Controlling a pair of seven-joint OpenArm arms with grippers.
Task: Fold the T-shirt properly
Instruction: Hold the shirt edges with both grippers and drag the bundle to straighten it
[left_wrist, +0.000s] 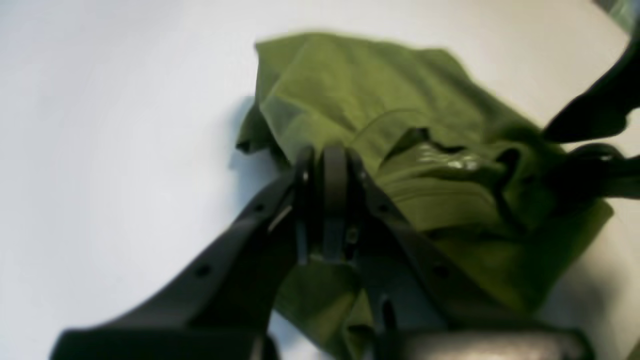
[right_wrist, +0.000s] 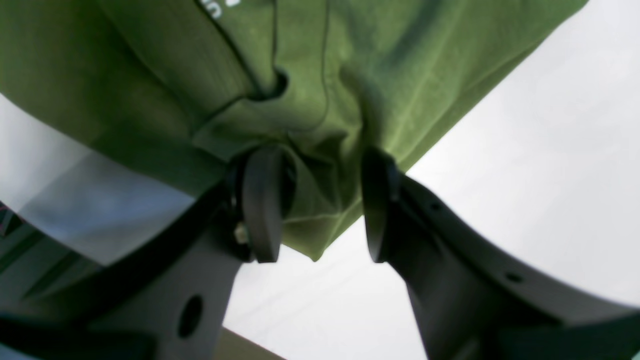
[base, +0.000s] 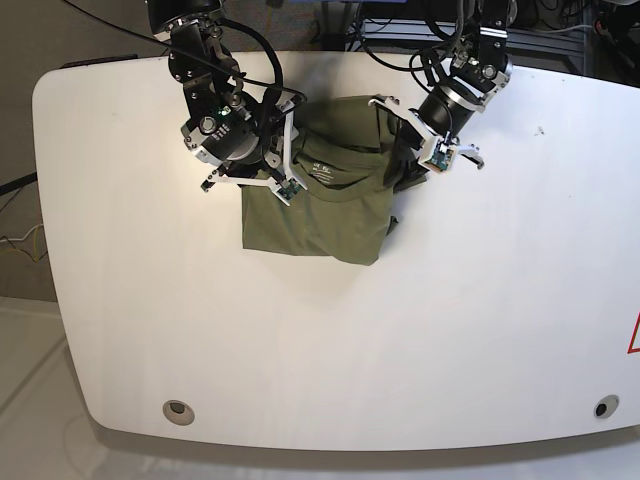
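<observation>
The left gripper had its jaws pressed tight together, and green cloth bunched right under and around the tips. From its own camera it looked clamped on a fold of the T-shirt, just beside the neckline. The pale label inside that neckline sat just past the tips, too blurred to read. The shirt spread away from the gripper in a rumpled heap, one flap lifted toward the far side.

Over to the right gripper: its jaws stood apart, one pad on each side of a gathered ridge of the shirt. Cloth filled the gap, and the inner pad touched it; whether the other pad pressed the cloth could not be told. So, jaws apart with the shirt between them, a firm grip not confirmed.

From the base camera, the T-shirt lay on the white table, toward the far edge and roughly midway across. Its near hem lay flat on the top. Its far part, near the collar, was drawn up between the two arms. The right gripper was at the shirt's shoulder on that view's left. The left gripper was at the opposite shoulder. No containers showed on the table. Near the table's front edge sat two small round holes, well apart from the shirt.
</observation>
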